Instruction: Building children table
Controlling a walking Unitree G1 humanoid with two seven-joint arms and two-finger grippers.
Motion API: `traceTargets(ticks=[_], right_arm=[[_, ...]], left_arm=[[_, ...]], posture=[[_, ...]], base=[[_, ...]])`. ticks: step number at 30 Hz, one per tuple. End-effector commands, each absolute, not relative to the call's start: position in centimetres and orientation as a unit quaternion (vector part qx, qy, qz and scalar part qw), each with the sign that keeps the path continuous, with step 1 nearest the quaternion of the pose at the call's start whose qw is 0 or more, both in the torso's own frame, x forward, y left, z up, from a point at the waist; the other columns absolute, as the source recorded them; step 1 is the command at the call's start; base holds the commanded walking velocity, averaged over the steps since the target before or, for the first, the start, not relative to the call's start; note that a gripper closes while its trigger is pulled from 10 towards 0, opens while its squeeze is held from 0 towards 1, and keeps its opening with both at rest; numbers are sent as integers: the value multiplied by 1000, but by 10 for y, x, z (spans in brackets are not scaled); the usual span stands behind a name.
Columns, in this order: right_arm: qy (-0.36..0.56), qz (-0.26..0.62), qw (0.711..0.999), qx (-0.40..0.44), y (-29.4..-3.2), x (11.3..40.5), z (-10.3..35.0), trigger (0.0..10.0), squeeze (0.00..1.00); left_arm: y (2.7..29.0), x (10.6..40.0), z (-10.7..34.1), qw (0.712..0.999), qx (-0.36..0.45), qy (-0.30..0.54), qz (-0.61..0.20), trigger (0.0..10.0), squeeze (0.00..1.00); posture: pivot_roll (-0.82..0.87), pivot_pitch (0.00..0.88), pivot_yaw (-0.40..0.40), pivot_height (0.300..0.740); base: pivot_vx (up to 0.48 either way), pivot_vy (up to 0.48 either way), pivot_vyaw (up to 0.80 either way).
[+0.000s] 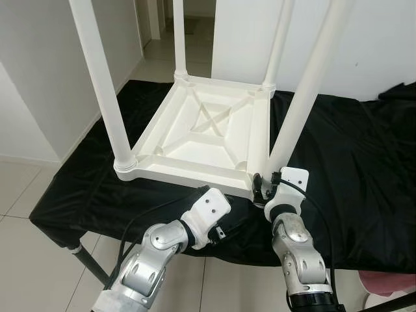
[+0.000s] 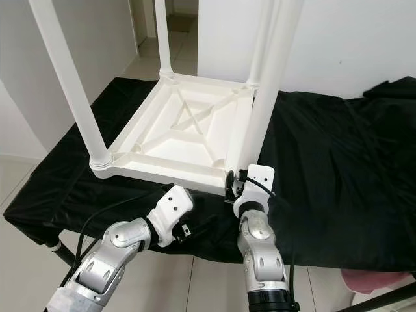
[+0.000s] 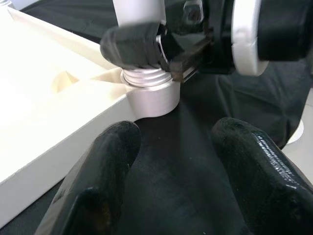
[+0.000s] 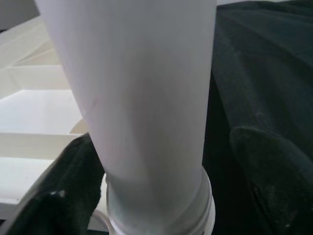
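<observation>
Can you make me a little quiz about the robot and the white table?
1. True or false: the table stands upside down on the black cloth.
2. How many legs are fitted? A) two B) three C) four
3. Which gripper is around a leg?

Key:
1. True.
2. C.
3. The right gripper, around the base of the near right leg; the left gripper sits open, beside it on the cloth.
</observation>
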State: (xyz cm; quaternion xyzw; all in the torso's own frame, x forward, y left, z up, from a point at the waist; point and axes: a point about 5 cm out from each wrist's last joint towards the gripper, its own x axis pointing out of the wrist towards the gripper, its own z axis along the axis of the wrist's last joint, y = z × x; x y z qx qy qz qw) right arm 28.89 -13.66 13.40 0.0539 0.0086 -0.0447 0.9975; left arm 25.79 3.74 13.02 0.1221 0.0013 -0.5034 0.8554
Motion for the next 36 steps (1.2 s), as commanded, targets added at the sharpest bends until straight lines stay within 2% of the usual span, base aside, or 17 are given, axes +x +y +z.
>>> traceTargets(ticks=[1, 2, 3, 19, 26, 30, 36], right_arm=[[6, -24, 997, 72, -129, 286, 133, 10000, 557], [6, -24, 997, 72, -129, 286, 133, 10000, 557], [7, -9, 997, 71, -131, 286, 133, 10000, 0], [-12, 121, 992, 37, -127, 297, 141, 10000, 0], [1, 195, 981, -1, -134, 301, 134, 10000, 0], [11, 268, 963, -35, -140, 309, 131, 10000, 0], [16, 294, 953, -64, -143, 318, 129, 10000, 0]], left_arm=[[41, 263, 127, 874, 128, 10, -469, 10000, 0], [41, 263, 127, 874, 128, 10, -469, 10000, 0], [40, 262, 126, 873, 129, 9, -471, 10000, 0], [34, 262, 128, 870, 124, 3, -478, 10000, 0], [38, 266, 129, 875, 132, -3, -466, 10000, 0], [44, 274, 133, 881, 141, -7, -452, 10000, 0], [48, 276, 133, 884, 155, -7, -441, 10000, 0]], posture=[[3, 10, 15, 740], [3, 10, 15, 740], [3, 10, 15, 740], [9, 0, -3, 740], [11, 0, -12, 740], [23, 0, -11, 740], [55, 0, -1, 740]], base=[[0, 0, 0], [0, 0, 0], [0, 0, 0], [0, 0, 0], [0, 0, 0], [0, 0, 0], [0, 0, 0]])
